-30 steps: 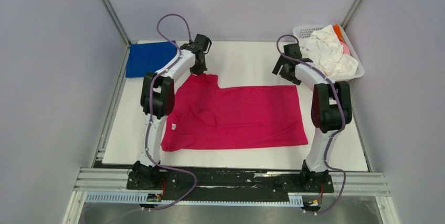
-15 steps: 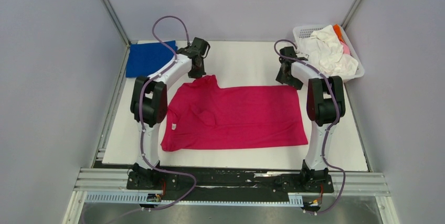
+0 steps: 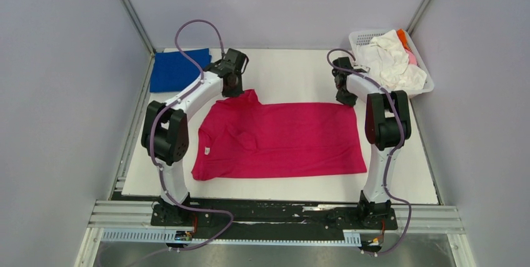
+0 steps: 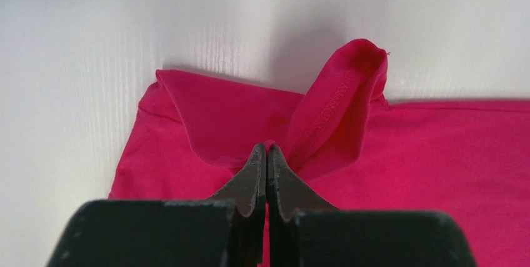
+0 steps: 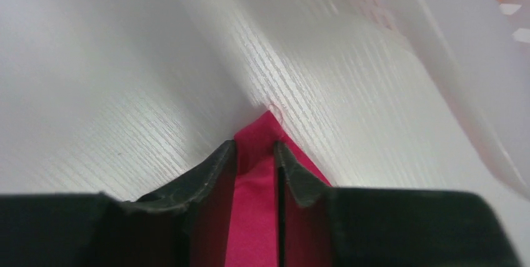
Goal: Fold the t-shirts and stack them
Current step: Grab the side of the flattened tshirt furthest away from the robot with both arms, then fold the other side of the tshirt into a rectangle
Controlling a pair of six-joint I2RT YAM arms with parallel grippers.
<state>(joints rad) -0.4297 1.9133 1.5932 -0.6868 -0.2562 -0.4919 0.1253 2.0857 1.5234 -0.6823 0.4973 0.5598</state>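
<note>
Nearest the arm bases, the magenta t-shirt (image 3: 281, 139) lies spread flat across the middle of the white surface (image 3: 294, 70), with its small white neck label (image 3: 207, 151) toward the left end. At the shirt's far-left corner the left gripper (image 4: 267, 151) has its jaws pressed together, pinching a sleeve fold that stands up off the surface. At the far-right corner the right gripper (image 5: 255, 148) points down with its jaws a little apart, and the cloth's corner shows in the gap between them. Farther back, a blue t-shirt (image 3: 175, 69) lies flat at the far-left corner of the surface. A white basket (image 3: 361, 34) at the far right holds a crumpled white t-shirt (image 3: 390, 60) with orange cloth (image 3: 403, 37) and pink cloth (image 3: 412, 58) beside it.
</note>
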